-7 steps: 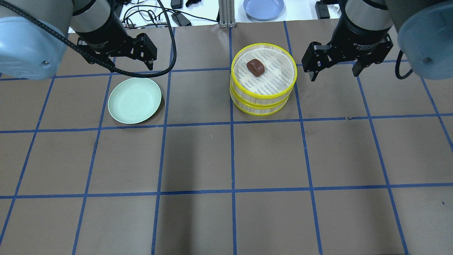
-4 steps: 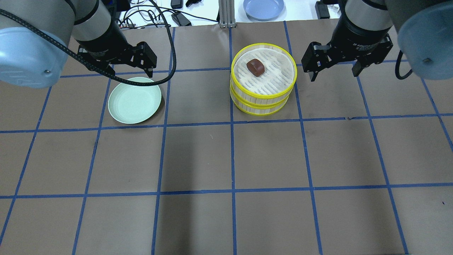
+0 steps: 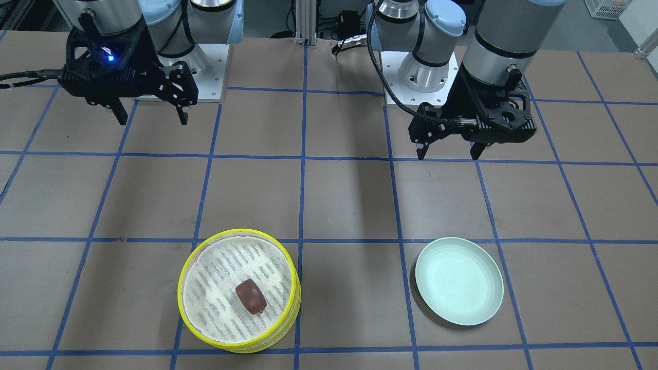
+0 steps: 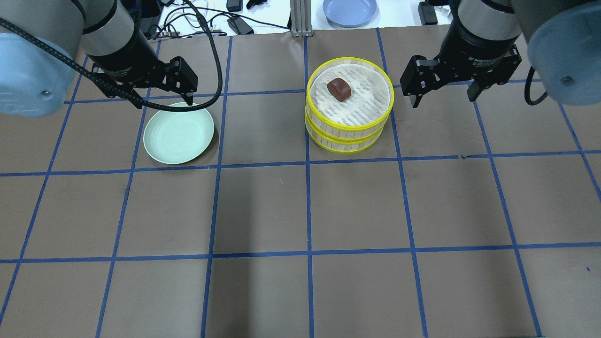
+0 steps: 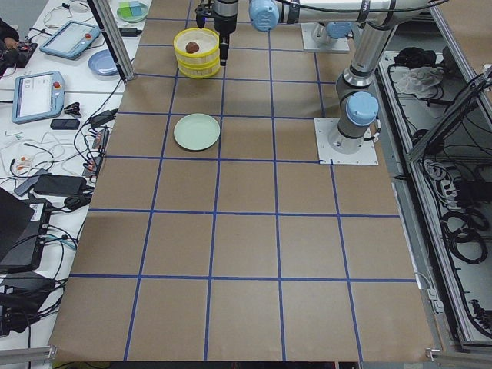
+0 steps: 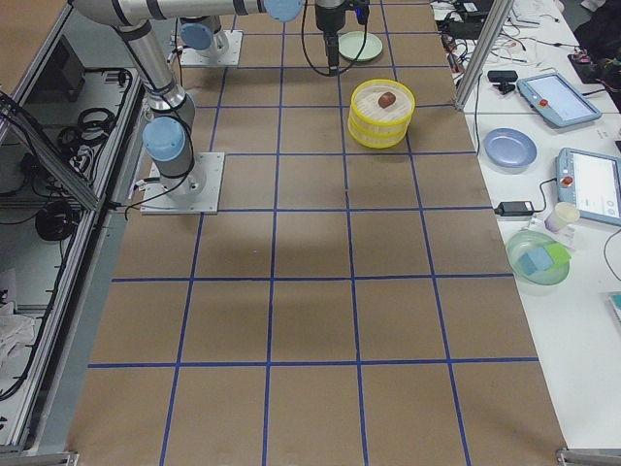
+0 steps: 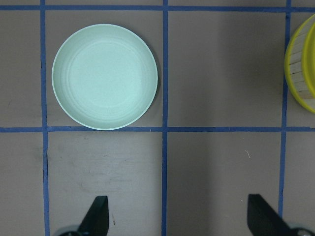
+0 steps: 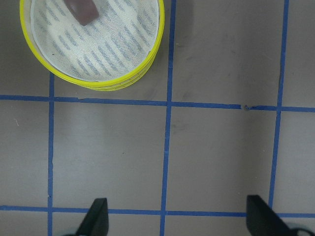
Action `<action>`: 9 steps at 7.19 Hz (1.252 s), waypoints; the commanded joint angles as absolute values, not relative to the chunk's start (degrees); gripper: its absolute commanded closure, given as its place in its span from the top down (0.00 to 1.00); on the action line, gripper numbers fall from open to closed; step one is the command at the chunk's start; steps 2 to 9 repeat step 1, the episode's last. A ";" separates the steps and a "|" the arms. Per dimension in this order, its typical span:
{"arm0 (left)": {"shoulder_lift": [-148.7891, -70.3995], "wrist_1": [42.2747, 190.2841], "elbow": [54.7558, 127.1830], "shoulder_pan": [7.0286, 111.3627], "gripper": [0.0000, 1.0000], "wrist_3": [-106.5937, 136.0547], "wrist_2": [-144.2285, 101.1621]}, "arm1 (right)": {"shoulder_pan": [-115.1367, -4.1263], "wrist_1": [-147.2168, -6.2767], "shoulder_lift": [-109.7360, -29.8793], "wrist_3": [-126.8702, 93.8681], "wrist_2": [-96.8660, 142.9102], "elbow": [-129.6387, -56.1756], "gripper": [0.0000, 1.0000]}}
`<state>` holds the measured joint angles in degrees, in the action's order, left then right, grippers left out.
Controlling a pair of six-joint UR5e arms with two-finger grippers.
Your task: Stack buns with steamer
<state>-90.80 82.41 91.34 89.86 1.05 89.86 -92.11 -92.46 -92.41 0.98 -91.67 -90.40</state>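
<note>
The steamer (image 4: 350,137) is two yellow-rimmed trays stacked at the table's far centre; it also shows in the front view (image 3: 241,348) and the right wrist view (image 8: 106,82). The dark reddish-brown bun (image 4: 339,88) lies on the top tray's liner, as the front view (image 3: 250,296) also shows. The cream-white bun is out of view. My left gripper (image 4: 164,103) is open and empty, raised by the far edge of the pale green plate (image 4: 178,133). My right gripper (image 4: 443,102) is open and empty, raised to the right of the steamer.
The green plate (image 3: 459,280) is empty and also shows in the left wrist view (image 7: 105,76). A blue plate (image 4: 350,10) and cables lie on the white bench beyond the table. Brown paper with a blue tape grid covers the table.
My left gripper has moved left and slightly nearer in the overhead view, now over the plate's far edge. The right gripper, steamer and bun have not moved.
</note>
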 commanded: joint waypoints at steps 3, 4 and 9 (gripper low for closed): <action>-90.00 83.76 91.49 89.82 1.00 1.05 89.91 | -92.11 -92.55 -92.46 0.97 -91.67 -90.44 1.00; -90.00 83.76 91.49 89.82 1.00 1.05 89.91 | -92.11 -92.55 -92.46 0.97 -91.67 -90.44 1.00; -90.00 83.76 91.49 89.82 1.00 1.05 89.91 | -92.11 -92.55 -92.46 0.97 -91.67 -90.44 1.00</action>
